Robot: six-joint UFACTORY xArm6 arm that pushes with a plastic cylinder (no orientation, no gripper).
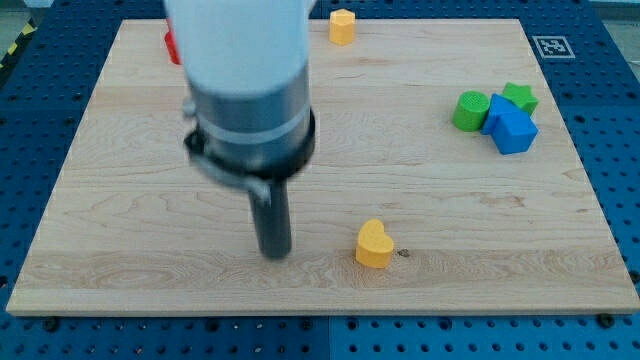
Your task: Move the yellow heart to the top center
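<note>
A: Board (420, 140) first, pale wood, fills most of the view, sits on a blue perforated table (610, 90). Small black-and-white marker tag (551, 46) at the board's top right corner

B: Arm?

A: Big blurred grey-and-white arm body (245, 90) comes down from the view's top, left of centre, hides a fair bit of board. It ends in the dark rod, and my tip (274, 254) is on the board in the lower half

B: Jaws open or closed?

A: None on this rig, I'm only driving a bare rod, so nothing to open or clamp, nothing held

B: Task block?

A: Yellow heart (374, 244) is low on the board, a bit right of centre, near the bottom edge. It sits just beside my tip on the view's right, about level with it. Small gap between them, not touching

B: Other blocks?

A: Cluster at the view's right, upper half: blue block (512, 127), shape unclear, looks like two chunky parts. Green cylinder (469, 111) touching it on the left, green star (520, 96) touching it at the top

B: Anything else?

A: Second yellow block (342, 27) at the top edge near centre, shape hard to make out. Red block (172, 46) at top left, mostly hidden behind the arm, shape can't be told. Both well apart from the heart
</note>
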